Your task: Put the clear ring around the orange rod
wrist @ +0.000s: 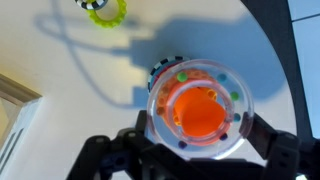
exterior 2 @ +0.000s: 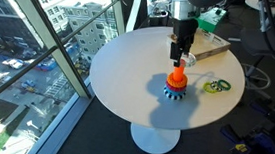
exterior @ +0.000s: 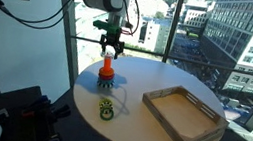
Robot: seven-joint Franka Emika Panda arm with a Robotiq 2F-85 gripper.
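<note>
My gripper (exterior: 112, 50) clasps the clear ring (wrist: 232, 85) directly above the orange rod (wrist: 198, 112), hiding most of its base. I cannot tell if it's threaded. Near the rod, a yellow-green ring (wrist: 100, 9) is cut off.

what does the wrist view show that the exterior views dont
Only the wrist view: the coloured dots on the clear ring, between the fingers of the end effector and centred over the orange rod. Only the exterior views: the wooden tray, the windows and the arm above the rod; the clear ring is small but visible there. Both: the rod, the yellow-green ring and the white table.
</note>
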